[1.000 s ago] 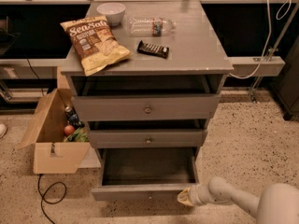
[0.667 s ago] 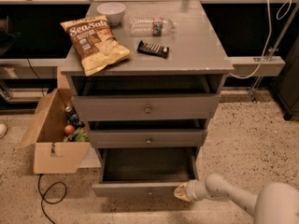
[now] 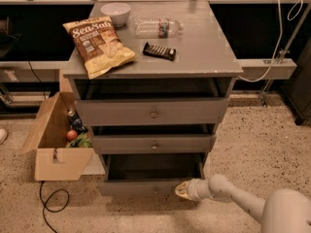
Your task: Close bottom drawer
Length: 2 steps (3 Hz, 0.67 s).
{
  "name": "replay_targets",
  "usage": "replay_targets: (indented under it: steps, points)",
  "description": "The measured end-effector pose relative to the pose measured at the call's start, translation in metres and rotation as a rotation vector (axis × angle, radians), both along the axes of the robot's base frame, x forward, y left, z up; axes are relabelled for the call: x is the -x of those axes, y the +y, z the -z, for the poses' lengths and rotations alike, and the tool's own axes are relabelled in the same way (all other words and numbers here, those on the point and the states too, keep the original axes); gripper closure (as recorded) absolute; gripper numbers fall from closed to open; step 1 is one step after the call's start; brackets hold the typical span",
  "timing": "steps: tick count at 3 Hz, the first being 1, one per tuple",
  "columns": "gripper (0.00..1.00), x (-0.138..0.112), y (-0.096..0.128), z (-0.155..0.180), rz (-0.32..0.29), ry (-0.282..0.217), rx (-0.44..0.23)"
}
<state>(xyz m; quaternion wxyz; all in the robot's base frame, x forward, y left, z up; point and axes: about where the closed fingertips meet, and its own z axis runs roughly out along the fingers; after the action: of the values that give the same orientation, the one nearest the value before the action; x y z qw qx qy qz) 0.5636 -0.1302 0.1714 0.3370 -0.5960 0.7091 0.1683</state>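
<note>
The bottom drawer [image 3: 136, 187] of the grey cabinet [image 3: 222, 87] is pulled out. You can see its dark inside. It sits at the very bottom of the cabinet, under the middle drawer [image 3: 153, 143]. The middle drawer and the top drawer [image 3: 153, 111] stick out a little too.

The hand [image 3: 182, 190] is low down in front of the cabinet, at the right part of the bottom drawer's front. Its yellowish tip touches the front panel, or is just beside it. The hand is shut. The pale arm [image 3: 233, 198] comes in from the cabinet's lower right.

On the counter [image 3: 209, 47] on top of the cabinet lies a bag of chips [image 3: 99, 45], at the left. A white bowl [image 3: 115, 12] is at the back. A clear bottle [image 3: 156, 26] lies on its side next to the bowl. A dark candy bar [image 3: 159, 51] lies near the middle.

An open cardboard box [image 3: 51, 152] stands on the floor, left of the cabinet, with some things in it. A black cable [image 3: 51, 205] loops on the floor in front of the box.
</note>
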Motion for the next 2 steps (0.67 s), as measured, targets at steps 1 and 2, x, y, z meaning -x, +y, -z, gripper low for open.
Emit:
replay_targets:
  steps: [1, 2]
  points:
    - [1.0, -0.0043, -0.0001, 0.0031, -0.008, -0.01, 0.01]
    - [1.0, -0.0143, -0.0004, 0.011, -0.028, -0.037, 0.037]
